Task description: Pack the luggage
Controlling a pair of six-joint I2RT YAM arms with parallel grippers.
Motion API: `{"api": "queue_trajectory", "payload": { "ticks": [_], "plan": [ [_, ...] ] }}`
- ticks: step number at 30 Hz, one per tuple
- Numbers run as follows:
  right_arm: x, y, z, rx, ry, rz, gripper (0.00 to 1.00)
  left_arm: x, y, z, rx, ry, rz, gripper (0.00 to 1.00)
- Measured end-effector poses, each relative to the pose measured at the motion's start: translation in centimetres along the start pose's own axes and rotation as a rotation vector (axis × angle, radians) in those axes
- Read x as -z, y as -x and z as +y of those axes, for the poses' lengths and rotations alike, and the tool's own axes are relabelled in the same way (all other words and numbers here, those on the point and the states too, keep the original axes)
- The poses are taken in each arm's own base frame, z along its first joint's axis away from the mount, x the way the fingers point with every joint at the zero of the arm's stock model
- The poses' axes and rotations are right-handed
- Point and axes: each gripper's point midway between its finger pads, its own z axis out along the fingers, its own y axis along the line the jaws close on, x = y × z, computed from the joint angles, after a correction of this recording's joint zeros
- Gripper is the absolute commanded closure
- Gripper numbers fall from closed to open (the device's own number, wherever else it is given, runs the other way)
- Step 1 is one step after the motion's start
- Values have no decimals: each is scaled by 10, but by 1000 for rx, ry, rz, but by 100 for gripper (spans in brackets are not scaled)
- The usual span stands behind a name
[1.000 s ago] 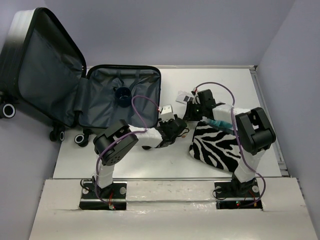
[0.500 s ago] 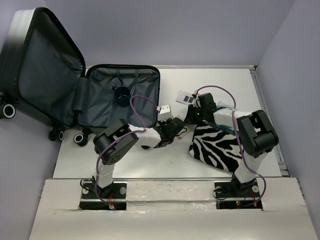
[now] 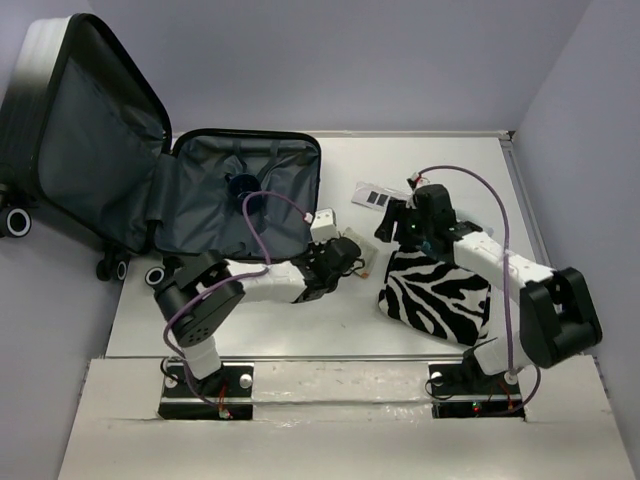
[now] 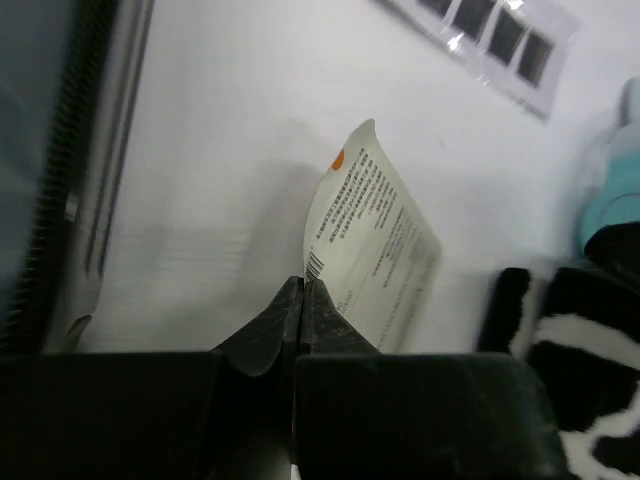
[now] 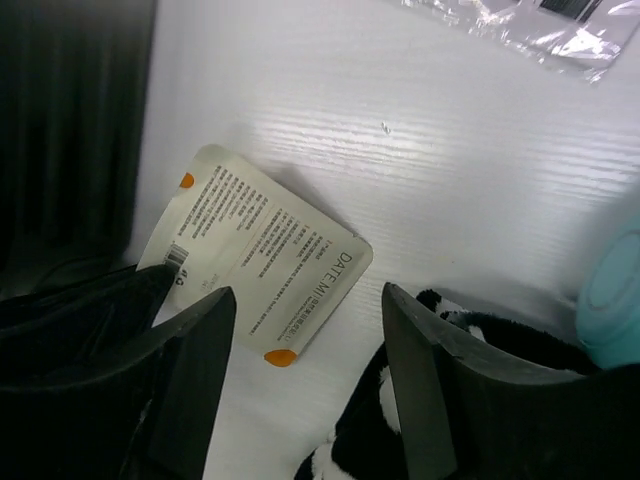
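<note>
The luggage (image 3: 200,215) lies open at the table's far left; the step in hand looks like fetching a sachet to pack.
Nearest is one zebra pouch (image 3: 440,295). Just beside it, the left gripper (image 4: 302,300) pinches a corner of the one sachet (image 4: 375,260), and the right gripper (image 5: 307,300) hangs above, jaws apart and empty. Beyond lies one clear strip (image 3: 372,196), and one dark cup (image 3: 242,187) sits inside the luggage. Next, probably: lift the sachet and carry it left over the rim.

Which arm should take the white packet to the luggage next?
Left. The left gripper is shut on the packet, and the open luggage lies on that side; the right gripper hangs open, holding nothing.
</note>
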Motion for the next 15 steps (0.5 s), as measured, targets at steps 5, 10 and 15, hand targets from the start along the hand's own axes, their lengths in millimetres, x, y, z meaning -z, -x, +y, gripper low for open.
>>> {"api": "queue_trajectory", "payload": {
  "ticks": [5, 10, 15],
  "plan": [
    [51, 36, 17, -1, 38, -163, 25, 39, 57, -18, 78, -94, -88, 94],
    [93, 65, 32, 22, 64, -289, 26, 79, 113, -33, 160, -196, -175, 94],
    [90, 68, 26, 46, 22, -277, 29, 112, 186, -11, 254, -235, -289, 94]
  ]
}}
